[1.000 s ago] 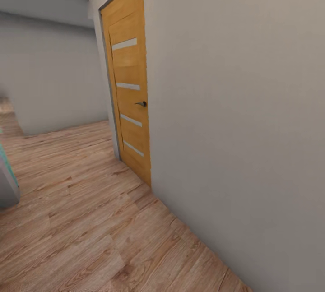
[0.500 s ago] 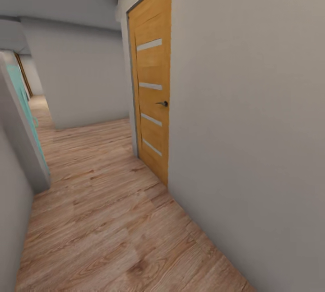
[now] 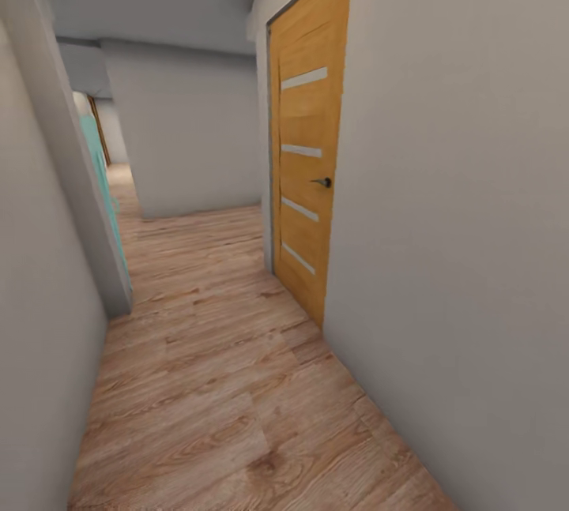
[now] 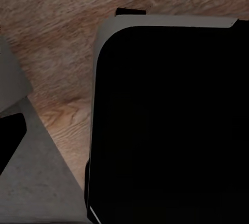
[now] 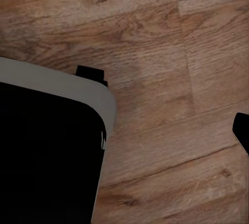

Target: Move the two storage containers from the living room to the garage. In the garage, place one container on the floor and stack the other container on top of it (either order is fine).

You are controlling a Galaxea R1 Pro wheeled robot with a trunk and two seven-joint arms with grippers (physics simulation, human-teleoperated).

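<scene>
Both storage containers are out of view. I am in a narrow hallway with a light wood plank floor (image 3: 213, 353), neither living room nor garage. In the left wrist view I look down on my own black base with its grey rim (image 4: 166, 24) over the planks, and a grey and black part (image 4: 21, 146) sits at the frame's edge. The right wrist view has the same base rim (image 5: 62, 81) and one dark fingertip (image 5: 242, 130) at the frame's edge. Too little of either gripper shows to tell its state.
An orange wooden door (image 3: 310, 171) with a dark handle (image 3: 322, 182) stands shut in the right wall (image 3: 458, 219). A grey wall (image 3: 39, 298) runs close on the left, with a teal door (image 3: 101, 171) behind its corner. The hallway continues ahead to a grey wall (image 3: 190, 140).
The whole head view has shifted, so the camera has turned left. The orange door now sits further right in the picture, and the left wall and teal door have come into view.
</scene>
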